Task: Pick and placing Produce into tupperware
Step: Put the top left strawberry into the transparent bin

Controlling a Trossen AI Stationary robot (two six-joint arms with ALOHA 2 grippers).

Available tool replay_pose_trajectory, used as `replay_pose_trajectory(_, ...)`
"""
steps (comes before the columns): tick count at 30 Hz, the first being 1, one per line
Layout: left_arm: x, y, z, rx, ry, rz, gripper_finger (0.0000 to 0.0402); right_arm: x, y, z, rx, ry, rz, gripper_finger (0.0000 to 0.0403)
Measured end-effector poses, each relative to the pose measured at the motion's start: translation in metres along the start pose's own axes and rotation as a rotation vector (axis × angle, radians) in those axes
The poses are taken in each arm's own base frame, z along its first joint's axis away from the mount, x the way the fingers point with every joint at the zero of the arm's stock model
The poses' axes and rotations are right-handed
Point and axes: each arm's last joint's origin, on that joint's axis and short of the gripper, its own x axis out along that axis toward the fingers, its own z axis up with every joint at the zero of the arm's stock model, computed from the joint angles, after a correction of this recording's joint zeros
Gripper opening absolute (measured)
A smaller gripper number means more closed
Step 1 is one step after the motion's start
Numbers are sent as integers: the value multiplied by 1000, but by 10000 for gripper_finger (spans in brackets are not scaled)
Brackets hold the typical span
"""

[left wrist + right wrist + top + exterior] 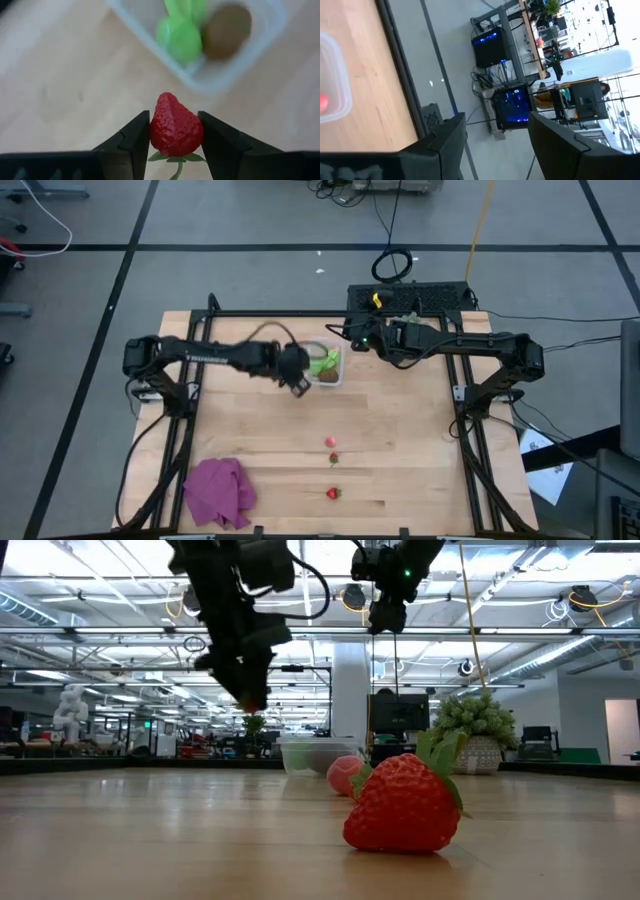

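Note:
The clear tupperware stands on the wooden table toward its far edge and holds two light green pieces and a brown kiwi-like piece. My left gripper hovers just at its near-left side, shut on a red strawberry. Two more strawberries and a round pink fruit lie on the table nearer the front edge; the closest one fills the low view. My right gripper hangs raised beyond the tupperware's far-right side, open, with nothing between its fingers. My left gripper pinches the strawberry by its two sides between its two fingers. The fingers slant down from the table's left. The berry is lifted clear of the table, its tip pointing away from the gripper and its green leaves back between the fingers.
A crumpled purple cloth lies at the near left corner. A spiky pale-green plant in a pot stands at the far edge, behind my right arm. Bare wood lies between the tupperware and the loose fruit.

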Motion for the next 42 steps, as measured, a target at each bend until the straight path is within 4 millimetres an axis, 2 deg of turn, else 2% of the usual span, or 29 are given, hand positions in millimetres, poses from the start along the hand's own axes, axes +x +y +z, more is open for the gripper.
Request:
replay_pose_trajectory(8,12,42,36,13,-87,-102,157,0,2,-4,-43,29,14,203)
replay_pose_trajectory(19,20,66,64,22,-225,-265,157,0,1,-3,-80,21,9,203)
replay_pose_trajectory(23,37,70,68,23,-210,-320,157,1,-2,1,-67,-7,-13,203)
replay_pose_trajectory(27,54,75,70,17,-164,-305,157,3,-9,5,-78,2,-96,203)
replay_pose_trajectory(33,66,67,89,66,-147,-334,157,7,-18,7,-80,12,-162,203)
replay_pose_trajectory(42,91,55,107,114,31,-265,157,15,-23,3,-72,39,-172,203)
